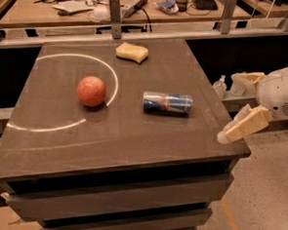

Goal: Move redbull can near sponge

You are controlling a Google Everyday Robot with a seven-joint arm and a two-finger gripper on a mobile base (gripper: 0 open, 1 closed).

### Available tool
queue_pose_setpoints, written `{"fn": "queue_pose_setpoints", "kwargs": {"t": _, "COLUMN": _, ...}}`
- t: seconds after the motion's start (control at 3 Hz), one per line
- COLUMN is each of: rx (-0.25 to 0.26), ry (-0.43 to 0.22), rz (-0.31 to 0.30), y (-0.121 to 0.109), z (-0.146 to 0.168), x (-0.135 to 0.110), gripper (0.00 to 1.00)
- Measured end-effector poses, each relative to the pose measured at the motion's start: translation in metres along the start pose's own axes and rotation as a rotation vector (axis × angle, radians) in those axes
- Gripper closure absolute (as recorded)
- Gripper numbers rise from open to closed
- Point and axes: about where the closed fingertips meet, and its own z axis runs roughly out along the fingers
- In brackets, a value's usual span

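The redbull can (167,103) lies on its side on the dark table (133,136), right of centre, blue and silver with a red mark. The pale yellow sponge (131,52) lies near the table's far edge, well behind the can and apart from it. My gripper (229,107) hangs off the table's right edge, to the right of the can and not touching it. Its two cream fingers (244,125) stand wide apart and hold nothing.
A round reddish-orange fruit (91,91) sits left of the can, beside a white ring (67,92) of light reflected in the tabletop. A metal rail (139,36) and a cluttered workbench (116,5) run behind the table. A small bottle (219,86) stands at the right.
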Motion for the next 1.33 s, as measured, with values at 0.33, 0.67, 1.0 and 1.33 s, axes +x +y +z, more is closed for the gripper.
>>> {"fn": "queue_pose_setpoints", "kwargs": {"t": 0.33, "rx": -0.015, "ry": -0.06, "rz": 0.01, "y": -0.017, "z": 0.024, "x": 0.008, "gripper": 0.0}}
{"fn": "queue_pose_setpoints", "kwargs": {"t": 0.67, "rx": -0.045, "ry": -0.093, "rz": -0.01, "y": -0.027, "z": 0.043, "x": 0.008, "gripper": 0.0}}
{"fn": "queue_pose_setpoints", "kwargs": {"t": 1.0, "rx": -0.101, "ry": -0.133, "rz": -0.037, "y": -0.031, "z": 0.064, "x": 0.001, "gripper": 0.0}}
{"fn": "queue_pose_setpoints", "kwargs": {"t": 1.33, "rx": -0.158, "ry": -0.165, "rz": -0.048, "y": -0.029, "z": 0.081, "x": -0.006, "gripper": 0.0}}
